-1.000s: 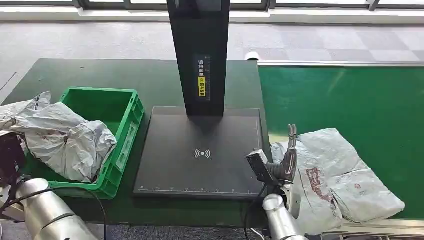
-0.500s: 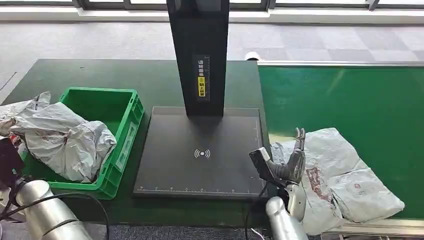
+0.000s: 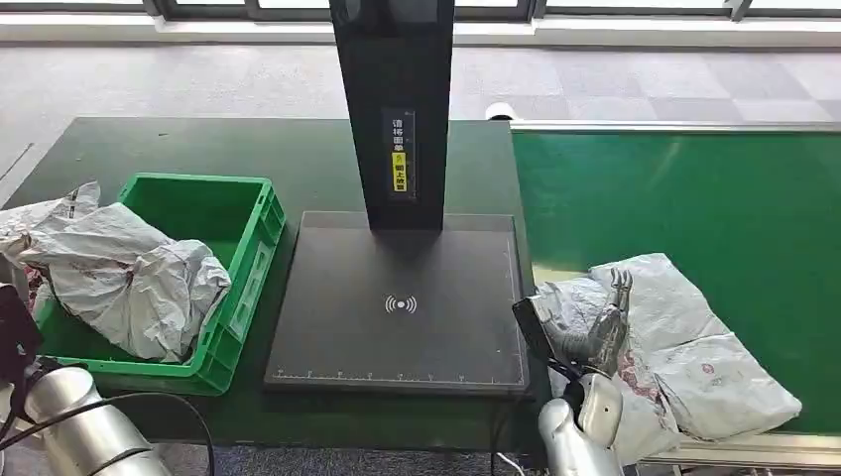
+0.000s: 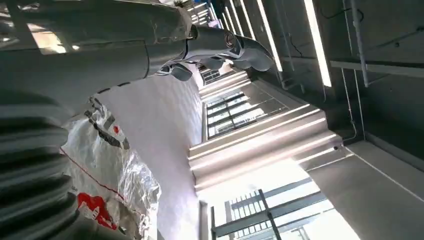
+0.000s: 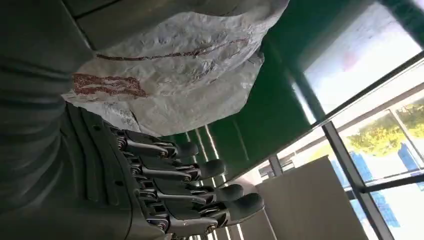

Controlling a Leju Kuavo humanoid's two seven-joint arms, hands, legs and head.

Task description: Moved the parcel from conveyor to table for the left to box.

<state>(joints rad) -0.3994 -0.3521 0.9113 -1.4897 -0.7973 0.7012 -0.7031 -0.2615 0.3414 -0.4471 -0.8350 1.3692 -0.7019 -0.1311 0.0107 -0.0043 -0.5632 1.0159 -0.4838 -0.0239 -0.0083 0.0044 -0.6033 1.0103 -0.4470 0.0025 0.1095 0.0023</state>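
Your right hand [image 3: 592, 332] sits over the near left edge of the grey poly-mailer parcel [image 3: 674, 347], which lies on the green conveyor belt [image 3: 694, 198], close to the belt's near edge and just beside the black scanner base plate [image 3: 397, 307]; in the right wrist view the fingers [image 5: 200, 170] are extended and slightly apart, with nothing between them; the parcel [image 5: 180, 70] lies beside the palm, and you cannot tell from either view whether the hand touches it.

Your left hand [image 4: 210, 47] appears in the left wrist view with fingers stretched out against the ceiling; a crumpled grey bag with red print [image 4: 110, 165] lies close by the wrist; whether the hand has hold of it cannot be told.

On the dark green table [image 3: 198, 149]: a green plastic crate [image 3: 243, 248] left of the base plate, with a crumpled grey mailer bag [image 3: 129, 278] draped over its left side; the black scanner column [image 3: 397, 109] stands upright at the plate's far edge.
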